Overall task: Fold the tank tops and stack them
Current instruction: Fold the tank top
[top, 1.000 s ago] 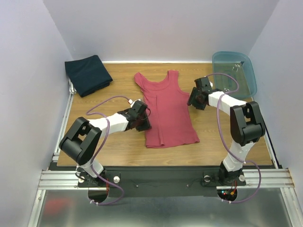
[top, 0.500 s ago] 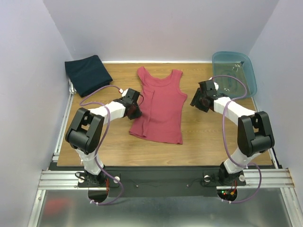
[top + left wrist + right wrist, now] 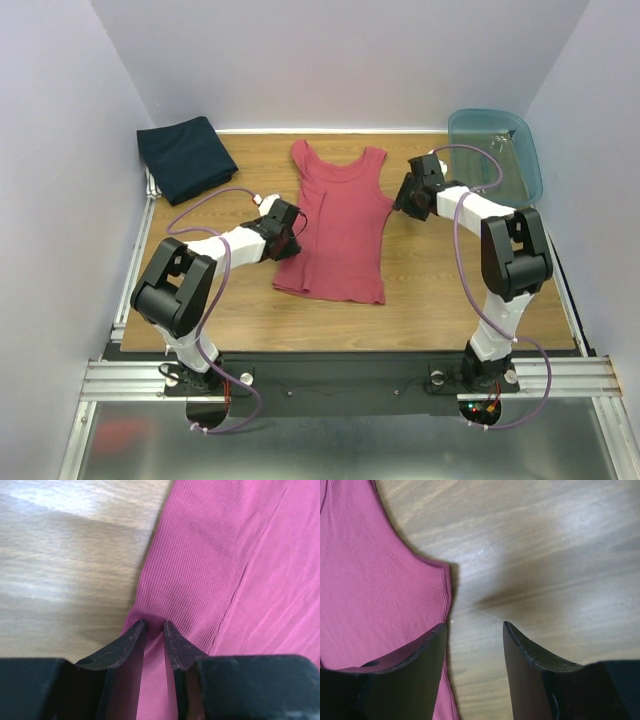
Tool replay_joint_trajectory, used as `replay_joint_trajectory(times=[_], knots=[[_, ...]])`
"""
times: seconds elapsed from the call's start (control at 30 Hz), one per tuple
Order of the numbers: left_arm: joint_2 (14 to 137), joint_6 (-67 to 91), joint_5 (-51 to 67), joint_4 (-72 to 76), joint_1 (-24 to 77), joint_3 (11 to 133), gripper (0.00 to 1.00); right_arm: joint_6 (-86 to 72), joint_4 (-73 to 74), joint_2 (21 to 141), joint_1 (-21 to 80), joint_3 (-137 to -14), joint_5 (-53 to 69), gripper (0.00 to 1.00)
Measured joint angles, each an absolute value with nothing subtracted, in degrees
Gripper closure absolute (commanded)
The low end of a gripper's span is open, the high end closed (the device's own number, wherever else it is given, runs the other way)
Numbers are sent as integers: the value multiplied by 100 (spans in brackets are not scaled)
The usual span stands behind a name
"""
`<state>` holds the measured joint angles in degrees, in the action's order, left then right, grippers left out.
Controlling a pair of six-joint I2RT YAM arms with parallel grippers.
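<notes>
**Maroon top dragged left, one side folded in**
The left gripper (image 3: 154, 625) is open over the maroon tank top (image 3: 340, 225) at its left edge. The top has slid leftward and lies narrower, so the other side likely folds next. The right gripper (image 3: 475, 627) has reached the right armhole, spread and empty. The navy tank top (image 3: 185, 157) sits folded, far left.

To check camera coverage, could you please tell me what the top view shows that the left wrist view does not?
Only the top view: the folded navy top, the blue tub and the right gripper. Only the left wrist view: the ribbed weave of the red top and the narrow gap of the left gripper. Both: that top's edge on the wooden table.
</notes>
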<state>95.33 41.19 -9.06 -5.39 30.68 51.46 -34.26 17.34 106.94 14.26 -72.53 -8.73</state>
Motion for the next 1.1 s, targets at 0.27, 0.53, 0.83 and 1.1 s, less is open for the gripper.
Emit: replay_joint_trajectory(times=[0.27,0.53,0.83,1.1], knots=[[9386,3658,-1214,-1538,3142,5516,58,-3310,1577,11109,1426,-7537,-812,48],[9067,3304,-1208,-1990,3846,6219,56,-3293,1435,11255,1424,-7684,-690,52],[9719,3341,-1033,-2112,5559,7072,51,-3301,1264,11316,1424,-7684,-526,57],[10573,3413,-891,-2137,6257,7601,48,-3326,1157,11542,1426,-7723,-443,80]])
